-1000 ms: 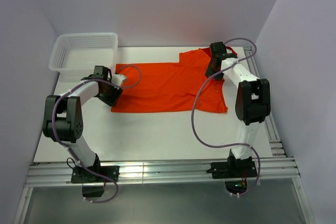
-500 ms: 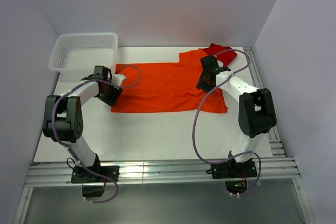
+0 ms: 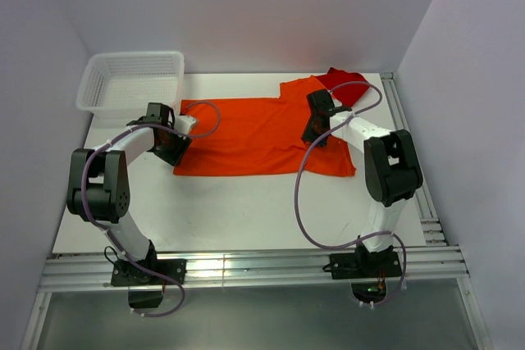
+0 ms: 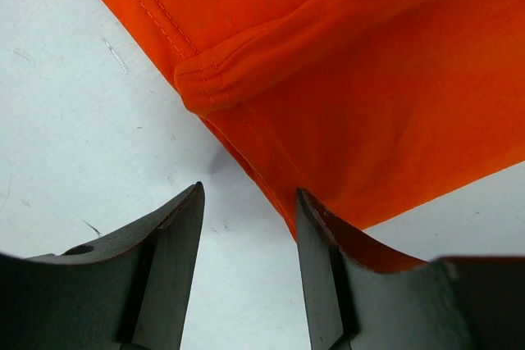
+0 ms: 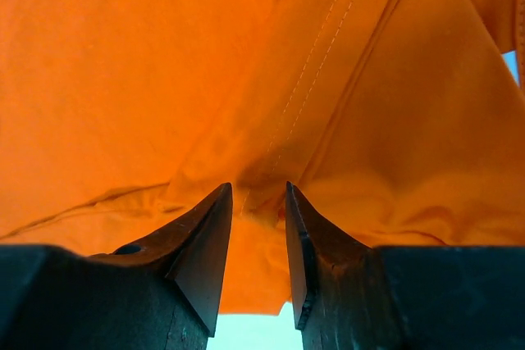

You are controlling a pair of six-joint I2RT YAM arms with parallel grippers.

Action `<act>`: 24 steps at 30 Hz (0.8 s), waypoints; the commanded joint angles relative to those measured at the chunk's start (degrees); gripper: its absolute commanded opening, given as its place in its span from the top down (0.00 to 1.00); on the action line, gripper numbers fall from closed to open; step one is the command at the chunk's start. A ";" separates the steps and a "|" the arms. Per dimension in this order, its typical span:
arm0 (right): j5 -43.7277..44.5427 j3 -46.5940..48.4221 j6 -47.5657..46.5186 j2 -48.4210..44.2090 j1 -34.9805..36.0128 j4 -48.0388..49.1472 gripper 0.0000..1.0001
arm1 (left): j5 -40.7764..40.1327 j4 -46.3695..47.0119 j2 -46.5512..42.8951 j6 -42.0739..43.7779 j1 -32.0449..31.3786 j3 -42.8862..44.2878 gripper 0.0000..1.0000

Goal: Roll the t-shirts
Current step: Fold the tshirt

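My left gripper (image 4: 249, 196) stands about half apart, low over the white table (image 4: 74, 120). In its wrist view, bare table fills most of the gap. The hem of the orange t-shirt (image 4: 394, 96) runs down from the upper left of that frame and meets the inner face of the finger (image 4: 324, 252) on the right. The cloth lies against that one finger only, so nothing is gripped. Just above the fingertips a short rolled fold of the hem lies on the shirt's edge. The rest of the orange fabric fills the upper right of the frame.

My right gripper (image 5: 257, 190) is set narrow, with only a slim gap between the tips. It points straight into the orange cloth, which fills nearly the whole frame. Wrinkles gather toward the tips, and a stitched seam runs up and to the right from them. I cannot tell whether the jaws pinch the fabric or only press on it.

In the overhead view, the orange shirt lies spread flat across the middle of the table. The left gripper is at its left edge and the right gripper is over its right part. The darker red t-shirt (image 3: 340, 79) is bunched at the upper right, just behind the orange one's far corner. A white mesh basket (image 3: 92, 92) sits at the upper left, just beyond the shirt's upper left corner.
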 commanded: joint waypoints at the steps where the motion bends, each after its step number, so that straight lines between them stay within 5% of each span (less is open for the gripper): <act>1: -0.02 2.15 0.34 0.59 0.36 0.96 0.60 | 0.66 0.82 -0.91 -0.35 0.12 -0.06 0.47; 6: -0.11 1.36 0.43 0.50 0.36 1.67 0.61 | 0.66 0.74 -0.92 -0.35 0.12 -0.06 0.47; 14: -0.28 3.20 0.26 1.56 0.36 1.05 0.84 | 0.49 0.82 -0.83 -0.27 0.12 0.03 0.47; 24: 0.07 11.19 -1.59 6.38 0.19 -2.46 0.92 | 0.22 0.30 -0.83 -0.09 0.12 0.21 0.48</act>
